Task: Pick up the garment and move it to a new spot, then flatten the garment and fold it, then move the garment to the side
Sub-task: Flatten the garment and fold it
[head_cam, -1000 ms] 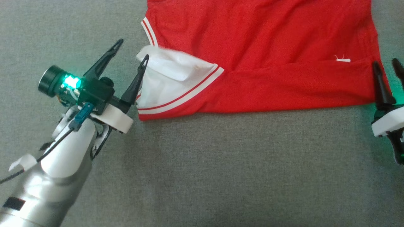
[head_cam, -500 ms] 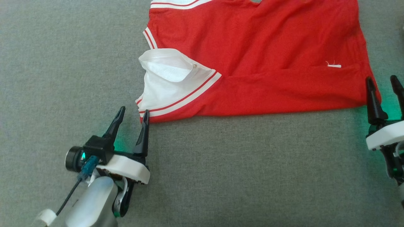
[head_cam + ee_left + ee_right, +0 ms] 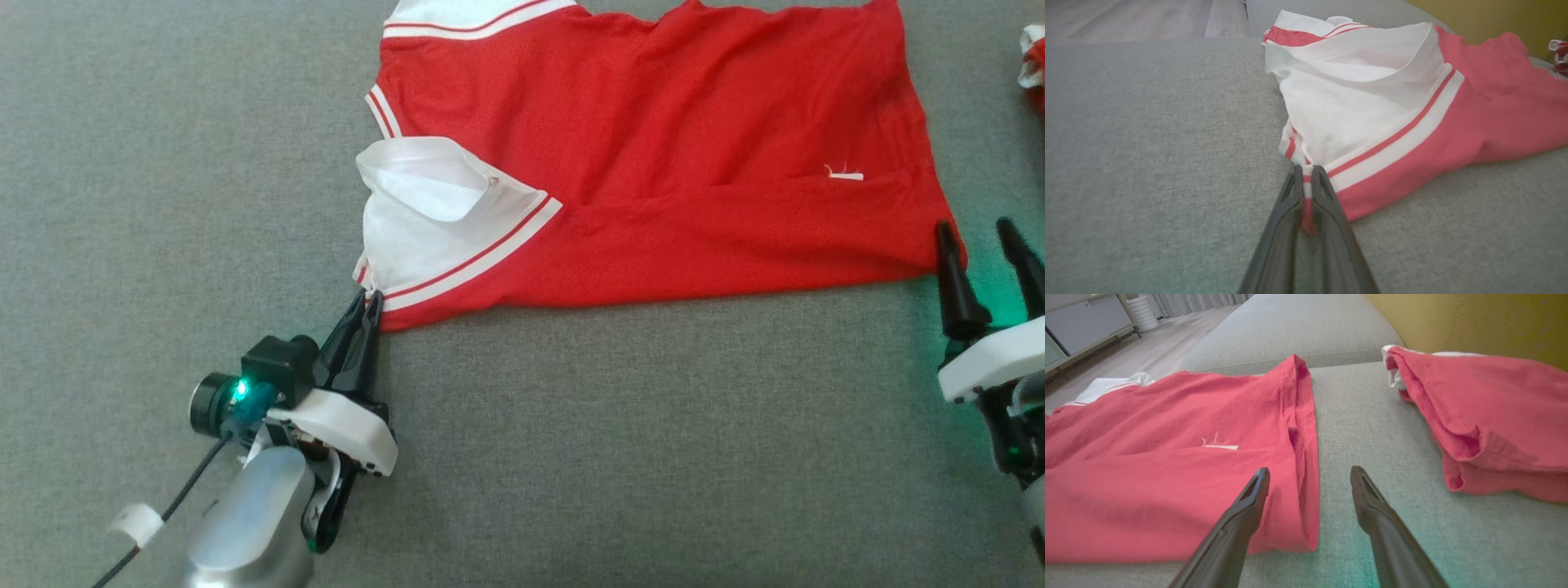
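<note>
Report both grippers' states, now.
Left gripper: shut on the garment, at its striped corner.
Right gripper: open, holding nothing, at the garment's opposite corner.

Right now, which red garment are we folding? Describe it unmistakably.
On the grey cushion, look at the middle: the red garment lies spread flat. Unlike the bunched red cloth at the right, its white-striped corner is pinched in the left tool.
</note>
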Robot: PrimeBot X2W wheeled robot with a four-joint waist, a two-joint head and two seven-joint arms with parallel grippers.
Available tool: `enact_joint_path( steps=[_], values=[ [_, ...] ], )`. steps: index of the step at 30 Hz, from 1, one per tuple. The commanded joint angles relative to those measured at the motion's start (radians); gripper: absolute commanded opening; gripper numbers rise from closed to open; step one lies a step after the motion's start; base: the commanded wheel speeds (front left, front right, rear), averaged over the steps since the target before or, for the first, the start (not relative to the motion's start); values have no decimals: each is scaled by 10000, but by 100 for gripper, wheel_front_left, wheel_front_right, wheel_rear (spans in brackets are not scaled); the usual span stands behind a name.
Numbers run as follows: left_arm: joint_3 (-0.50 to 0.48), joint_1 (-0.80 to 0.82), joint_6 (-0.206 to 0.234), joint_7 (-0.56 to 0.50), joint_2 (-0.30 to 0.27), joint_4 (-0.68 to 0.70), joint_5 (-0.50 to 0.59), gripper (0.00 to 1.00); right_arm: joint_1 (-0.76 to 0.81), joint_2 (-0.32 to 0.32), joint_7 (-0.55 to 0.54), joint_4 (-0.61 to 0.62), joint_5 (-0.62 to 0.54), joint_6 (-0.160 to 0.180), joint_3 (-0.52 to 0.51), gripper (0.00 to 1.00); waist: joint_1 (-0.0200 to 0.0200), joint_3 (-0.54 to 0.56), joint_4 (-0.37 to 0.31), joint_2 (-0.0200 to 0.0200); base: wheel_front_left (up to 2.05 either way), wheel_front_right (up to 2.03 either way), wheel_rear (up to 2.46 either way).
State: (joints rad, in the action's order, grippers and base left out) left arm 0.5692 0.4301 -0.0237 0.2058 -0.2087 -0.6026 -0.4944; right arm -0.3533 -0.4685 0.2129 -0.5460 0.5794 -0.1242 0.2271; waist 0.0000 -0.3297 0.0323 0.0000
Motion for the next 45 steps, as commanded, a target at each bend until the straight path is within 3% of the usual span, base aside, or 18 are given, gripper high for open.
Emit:
enact_joint_path(
  steps=[1, 9, 10, 12, 13, 30, 38, 39, 40, 41, 42, 43, 44, 45],
  values=[
    [-154, 17, 19, 72, -238, 8, 34, 0, 147, -63, -198, -46, -1, -65, 78, 100, 0, 119, 54, 0, 0, 0, 0],
    [-104, 126, 111, 270, -433, 509, 260, 0, -177, 277, -1137, -1056, -75, -65, -144, 100, 0, 302, 276, 0, 0, 0, 0],
    [-69, 154, 128, 261, -456, 636, 288, 0, -200, 374, -1581, -1266, 7, -65, -67, 93, 0, 320, 340, 0, 0, 0, 0],
    [-37, 166, 158, 255, -480, 765, 316, 0, -176, 397, -1901, -1301, 145, -65, 27, 11, 0, 354, 381, 0, 0, 0, 0],
    [-23, 148, 173, 248, -495, 823, 321, 0, -143, 374, -1971, -1268, 215, -65, 42, 0, 0, 393, 395, 0, 0, 0, 0],
    [48, -2597, 903, -454, -1397, 3193, -174, 0, 2353, -714, -2132, 186, 803, -65, -296, 0, 0, 1878, 317, 0, 0, 0, 0],
    [300, -3622, 1121, -1050, -1577, 4107, -434, 0, 3832, -549, -2271, 1063, 768, -65, -991, 0, 0, 2004, 359, 0, 0, 0, 0],
    [325, -3651, 1111, -1118, -1602, 4125, -455, 0, 3916, -485, -2285, 1137, 729, -65, -1040, 14, 0, 2008, 346, 0, 0, 0, 0],
    [348, -3669, 1094, -1196, -1620, 4129, -487, 0, 3980, -422, -2302, 1208, 679, -65, -1078, 44, 0, 2012, 327, 0, 0, 0, 0],
    [372, -3673, 1098, -1290, -1638, 4124, -503, 0, 4026, -359, -2318, 1270, 639, -65, -1131, 98, 0, 2013, 303, 0, 0, 0, 0],
    [415, -3661, 1100, -1408, -1664, 4119, -497, 18, 4060, -300, -2298, 1331, 594, -65, -1214, 100, 0, 2008, 274, 0, 0, 0, 0],
    [445, -3632, 1096, -1527, -1682, 4122, -508, 70, 4086, -245, -2273, 1397, 546, -65, -1296, 100, 0, 1997, 239, 0, 0, 0, 0],
    [441, -3590, 1111, -1626, -1698, 4142, -530, 100, 4104, -198, -2254, 1464, 496, -65, -1390, 100, 0, 1977, 197, 0, 0, 0, 0],
    [422, -3533, 1149, -1733, -1734, 4172, -537, 100, 4114, -169, -2241, 1543, 437, -65, -1485, 100, 0, 1950, 151, 0, 0, 0, 0]
  ],
)
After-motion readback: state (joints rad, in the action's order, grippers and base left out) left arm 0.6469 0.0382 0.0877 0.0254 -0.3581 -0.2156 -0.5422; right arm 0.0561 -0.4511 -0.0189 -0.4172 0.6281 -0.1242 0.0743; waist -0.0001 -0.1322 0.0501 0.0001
